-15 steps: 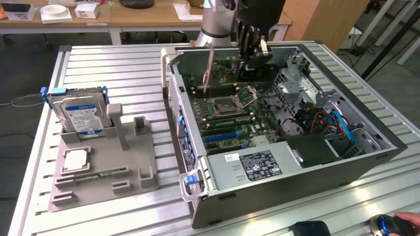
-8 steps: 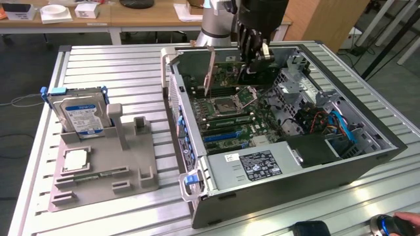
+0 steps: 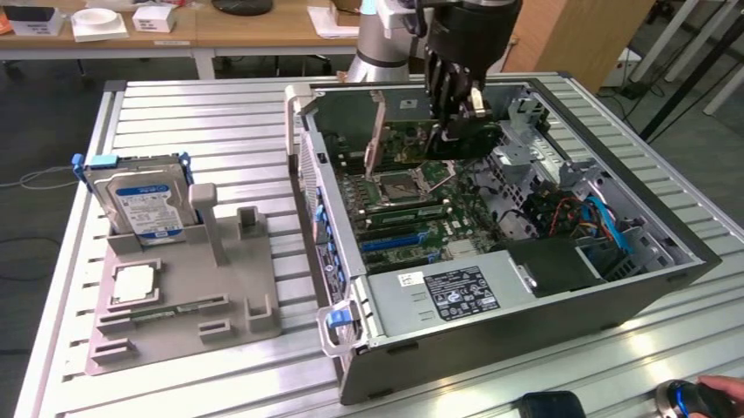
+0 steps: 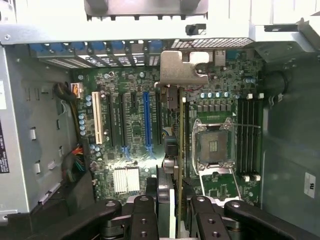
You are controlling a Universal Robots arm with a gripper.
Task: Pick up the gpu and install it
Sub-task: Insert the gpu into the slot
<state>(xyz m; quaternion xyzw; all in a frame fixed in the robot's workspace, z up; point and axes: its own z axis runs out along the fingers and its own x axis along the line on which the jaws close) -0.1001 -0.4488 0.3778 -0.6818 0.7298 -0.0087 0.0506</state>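
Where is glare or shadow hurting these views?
Exterior view: even room light, sheen on the table slats, case interior shaded under the arm. Wrist view: case rim washed out white, glare on the motherboard beside the heatsink, deep shadow around the jaws.

A wooden desk point(image 3: 256, 28) stands at the back, white boxes point(image 3: 99, 23) on it. The floor point(image 3: 47, 113) is dark grey; a light cable point(image 3: 35, 178) lies there.

The end effector point(image 4: 174, 220) covers part of the gpu point(image 4: 176, 70), and the frame edge crops a hand point(image 3: 723, 385)
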